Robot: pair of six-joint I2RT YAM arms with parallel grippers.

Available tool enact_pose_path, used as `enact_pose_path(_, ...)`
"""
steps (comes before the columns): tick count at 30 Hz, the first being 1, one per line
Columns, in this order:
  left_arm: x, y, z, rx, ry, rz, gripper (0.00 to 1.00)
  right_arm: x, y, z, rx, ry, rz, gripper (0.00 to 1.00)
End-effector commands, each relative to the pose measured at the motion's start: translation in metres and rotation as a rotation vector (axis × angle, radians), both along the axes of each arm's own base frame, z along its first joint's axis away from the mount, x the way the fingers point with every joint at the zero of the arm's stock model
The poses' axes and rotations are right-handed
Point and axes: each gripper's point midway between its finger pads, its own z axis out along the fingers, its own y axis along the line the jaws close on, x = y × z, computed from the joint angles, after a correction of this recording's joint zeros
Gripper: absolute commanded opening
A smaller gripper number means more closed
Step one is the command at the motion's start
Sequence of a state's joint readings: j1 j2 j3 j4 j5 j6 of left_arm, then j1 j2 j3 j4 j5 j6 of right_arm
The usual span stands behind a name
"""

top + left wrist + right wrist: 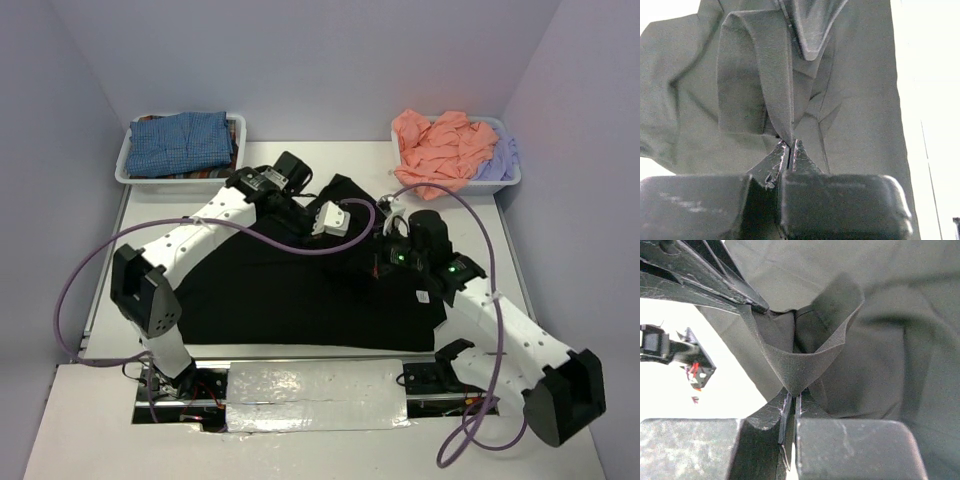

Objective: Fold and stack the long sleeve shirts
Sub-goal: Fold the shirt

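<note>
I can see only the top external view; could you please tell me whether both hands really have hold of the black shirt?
Observer: Yes for the left. Its wrist view shows the left hand shut on a raised fold of the black shirt.
Operator: Thank you. And the right one?
Observer: The right hand is shut too, pinching a textured edge band at the bottom of a V-shaped fold.

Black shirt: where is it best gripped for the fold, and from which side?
Probably at an edge, from above. The black shirt is partly lifted off the table; the edge lifts into a thin ridge. The left gripper and right gripper are each shut on such a ridge.
</note>
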State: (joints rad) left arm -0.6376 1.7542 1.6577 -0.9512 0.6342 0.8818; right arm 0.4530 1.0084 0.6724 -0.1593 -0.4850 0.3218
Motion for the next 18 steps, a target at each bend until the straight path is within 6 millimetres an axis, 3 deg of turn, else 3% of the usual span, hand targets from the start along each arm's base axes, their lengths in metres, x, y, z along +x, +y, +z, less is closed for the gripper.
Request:
enact_pose_path(1, -0.022, 0.022, 0.029, 0.033, -0.004, 0.011, 0.0, -0.015, -0.017, 0.013, -0.067, -0.01, -0.014, 0.0)
enact_pose_path(11, -0.061, 0.046, 0.058, 0.069, -0.054, -0.047, 0.0, -0.069, -0.009, 0.029, -0.047, 0.031, 0.118, 0.0)
enact_pose_path(18, -0.09, 0.041, 0.038, 0.076, 0.052, -0.061, 0.0, -0.103, -0.006, 0.013, -0.138, 0.136, 0.225, 0.0)
